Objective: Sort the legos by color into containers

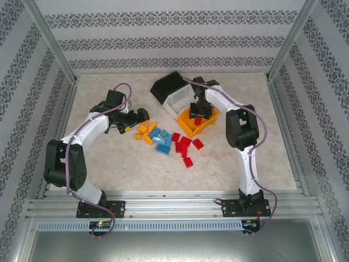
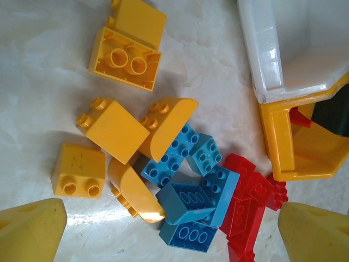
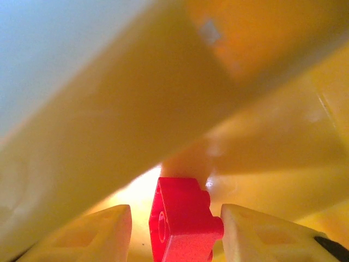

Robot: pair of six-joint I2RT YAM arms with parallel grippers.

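Three bins (image 1: 173,105), about six yellow bricks (image 2: 112,128), five blue bricks (image 2: 188,199), roughly seven red bricks (image 1: 188,162).

1. The top view is bright and even. Diffuse light makes the pale table (image 1: 109,164) look a little washed out.
2. Shadows there are soft and short, and lie close under the bricks (image 1: 163,139).
3. The left wrist view is sharp. The white bin (image 2: 272,60) has glare on its rim, and the table shines near the bricks.
4. The fingertips (image 2: 30,229) at the bottom corners are out of focus.
5. The right wrist view is very blurred. The orange bin (image 3: 163,98) wall is a soft smear. The red brick (image 3: 182,218) is the sharpest thing, with a bright glow behind it.
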